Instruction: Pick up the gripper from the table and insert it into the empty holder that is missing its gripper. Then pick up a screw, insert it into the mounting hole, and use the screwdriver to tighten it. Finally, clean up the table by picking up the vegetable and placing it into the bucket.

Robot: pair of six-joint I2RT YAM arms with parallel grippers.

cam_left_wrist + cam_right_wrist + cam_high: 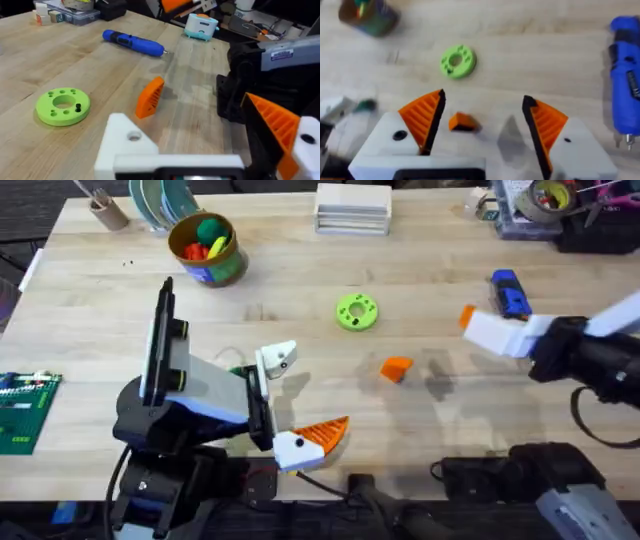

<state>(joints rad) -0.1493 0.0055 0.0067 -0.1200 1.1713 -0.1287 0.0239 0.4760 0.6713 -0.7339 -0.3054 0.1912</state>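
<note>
The pale wooden table [420, 300] spans the whole overhead view. At its lower left sits the left arm, black and white, whose left gripper [285, 402] points toward the centre. One finger carries an orange ribbed pad [325, 430]; the other is a bare white angular plastic holder [276, 358], and in the left wrist view its small dark mounting hole [133, 135] shows on top. Those two fingers stand apart with nothing between them.

From the right edge of the overhead view the right arm reaches in, its right gripper [481, 117] above the boards at centre right. In the right wrist view its white fingers with orange ribbed pads [422, 116] are spread wide and hold nothing.

The bright blue chunky cylindrical screwdriver [509, 291] lies at the upper right, just beyond the right arm. The small round bucket with orange-yellow rim and blue-green label [206, 248] stands at the upper left, with coloured toy pieces inside.

A lime-green plastic disc with holes [356, 311] rests at upper centre. The small orange ribbed wedge gripper [396, 368] lies loose on the table at centre, below and right of the disc, between the two arms.

A small dark-green piece, the vegetable [237, 369], peeks out just left of the holder.
</note>
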